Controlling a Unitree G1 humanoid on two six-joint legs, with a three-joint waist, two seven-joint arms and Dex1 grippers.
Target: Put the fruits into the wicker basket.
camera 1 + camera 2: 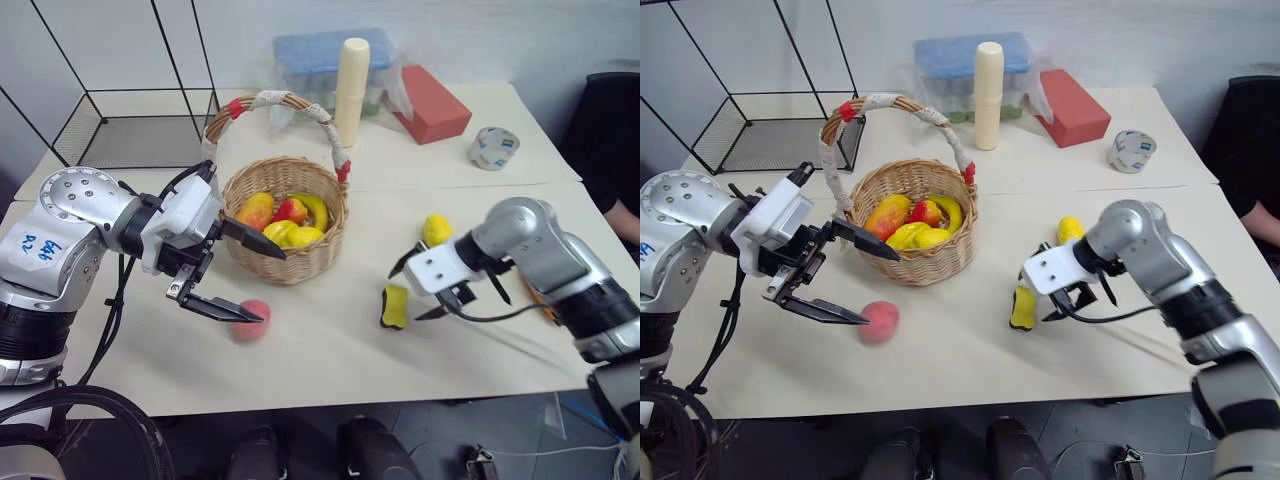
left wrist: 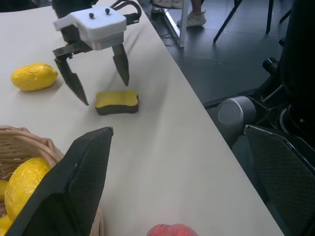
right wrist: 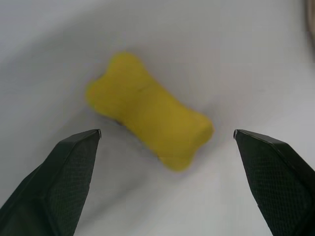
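1. While both arms hang over the cream table (image 1: 330, 360), the wicker basket (image 1: 285, 262) stands left of centre in the head view, its arched handle upright, wrapped in white cloth with red ends.
2. Inside the basket: a red-and-yellow mango (image 1: 256, 210), a small red fruit (image 1: 291, 210), and yellow pieces (image 1: 300, 236) packed against the near wall.
3. Outside the basket: a pink-red peach (image 1: 251, 320) on the table at lower left of centre, just in front of the basket; a yellow lemon (image 1: 436, 229) on the table right of centre.
4. Left gripper (image 1: 254, 282): fingers spread wide, holding nothing. One fingertip lies over the basket's near rim, the other lies across the peach as seen from the head; neither touches what is below it.
5. Right gripper (image 1: 425, 288): fingers wide apart, empty, pointing down. The flat yellow sponge (image 3: 150, 130) with a black edge lies on the table below and between the fingertips; no contact seen. The lemon lies near, just beyond it.
6. Background, upper frame: black wire rack (image 1: 130, 130) at upper left; cream bottle (image 1: 351, 90), blue box (image 1: 330, 55), red block (image 1: 430, 103), tape roll (image 1: 494, 147).
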